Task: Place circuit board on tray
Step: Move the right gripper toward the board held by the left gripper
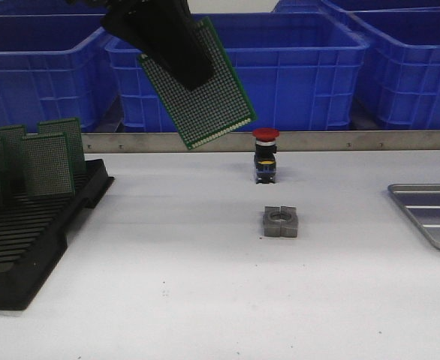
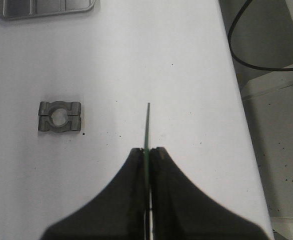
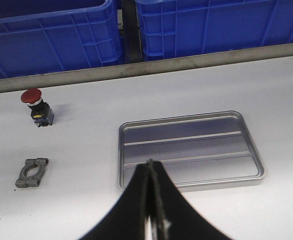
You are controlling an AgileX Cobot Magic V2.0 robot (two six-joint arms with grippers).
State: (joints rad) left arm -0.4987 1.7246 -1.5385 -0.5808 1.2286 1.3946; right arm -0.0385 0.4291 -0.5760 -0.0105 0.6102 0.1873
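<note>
Far left: black slotted rack (image 1: 32, 247) with several green perfboards (image 1: 47, 161) standing in its slots. Left gripper (image 2: 147, 155) clamped on one green circuit board (image 1: 201, 86), held tilted high above the table, left of centre. Pick-up looks done; carry and set-down remain. Mid-table: red-capped push-button switch (image 1: 266, 156), with a grey metal clamp block (image 1: 281, 222) in front of it. Far right: silver ribbed tray (image 3: 186, 150), nothing on it, well apart from the board. Right gripper (image 3: 151, 167) hangs above the tray's near rim, fingers together, holding nothing.
</note>
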